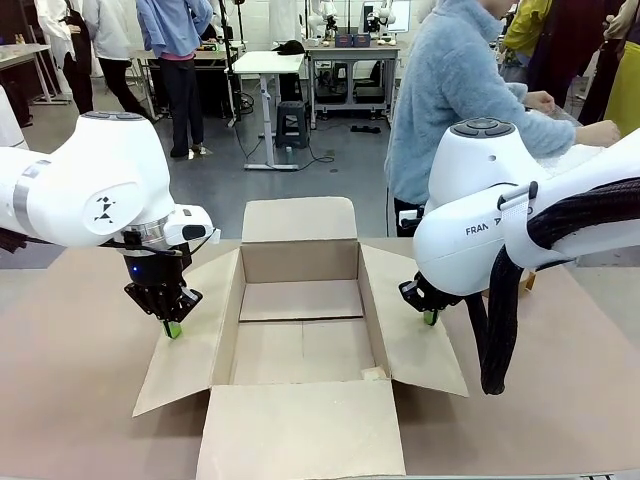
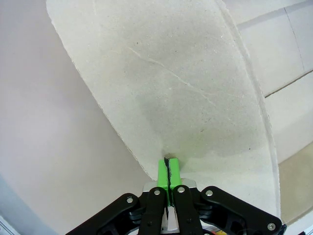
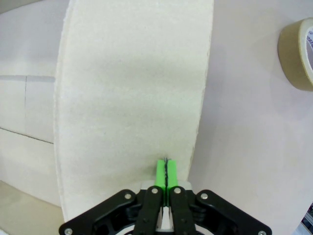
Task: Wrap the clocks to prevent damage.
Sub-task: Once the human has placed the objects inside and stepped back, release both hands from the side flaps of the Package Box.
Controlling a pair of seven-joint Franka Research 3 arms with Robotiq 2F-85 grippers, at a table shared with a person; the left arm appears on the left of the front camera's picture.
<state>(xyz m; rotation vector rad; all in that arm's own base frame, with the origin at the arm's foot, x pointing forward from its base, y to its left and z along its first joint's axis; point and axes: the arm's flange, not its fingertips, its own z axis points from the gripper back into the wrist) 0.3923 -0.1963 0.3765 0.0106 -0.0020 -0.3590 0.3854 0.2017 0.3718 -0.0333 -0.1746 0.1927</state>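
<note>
We note L gripper (image 1: 172, 328) and R gripper (image 1: 430, 317) both pinched fully closed with nothing held. Tips rest on cardboard box (image 1: 300, 262) side flaps (image 1: 188, 345), prob. to keep it open. Bubble-wrapped clocks (image 1: 585, 156) appear beyond box's far-right corner, under person's hand (image 1: 598, 131).

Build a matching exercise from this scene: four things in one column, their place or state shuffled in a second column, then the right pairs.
Column one:
1. left gripper
2. right gripper
3. tape roll
4. cardboard box

Column two:
A. lies on the table beside the right flap
B. shut, tips at the left flap
C. top open, flaps spread outward
D. shut, tips at the right flap

Pairs: 1-B; 2-D; 3-A; 4-C
</note>
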